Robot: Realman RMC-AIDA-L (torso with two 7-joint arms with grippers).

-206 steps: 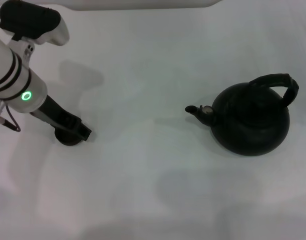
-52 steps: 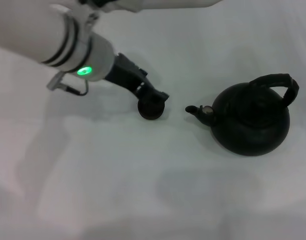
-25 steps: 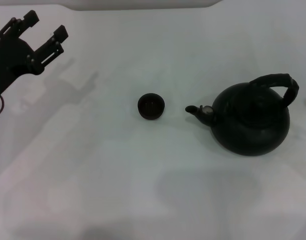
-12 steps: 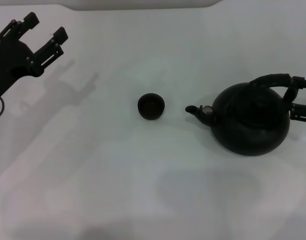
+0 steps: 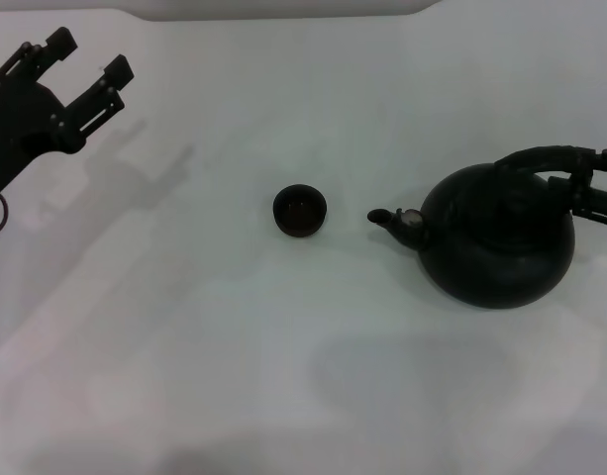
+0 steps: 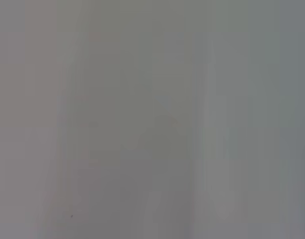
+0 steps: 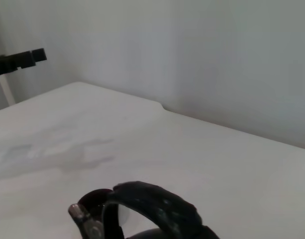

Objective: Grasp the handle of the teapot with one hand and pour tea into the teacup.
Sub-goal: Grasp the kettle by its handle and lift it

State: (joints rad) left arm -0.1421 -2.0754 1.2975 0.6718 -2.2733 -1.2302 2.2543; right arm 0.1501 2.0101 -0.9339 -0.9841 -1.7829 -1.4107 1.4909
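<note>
Right claw (image 5: 592,188) pokes in from the right edge of the head view, right at the far end of the thick black arched handle (image 5: 546,158) of the big round black teapot (image 5: 496,237). One black finger (image 5: 602,200) shows beside the loop, but most of the claw is cut off, and though its fingers are apart, I cannot tell if they are clamped on the handle. The teapot sits on the white table (image 5: 283,376) on the right, with its short spout (image 5: 392,219) aimed at the small round dark teacup (image 5: 300,211), which stands a little way off, not touching. I think the pot is heavy and hard, more so if it is full. The ribbed handle looks good to hold and not slippery, and the top of the arch seems the best spot, so the pot hangs straight. The little cup looks light and easy to knock over. Left claw (image 5: 80,69) waits high up at the far left with its fingers apart, holding nothing. No tea can be seen inside the pot, and the left wrist view shows only grey blur.
</note>
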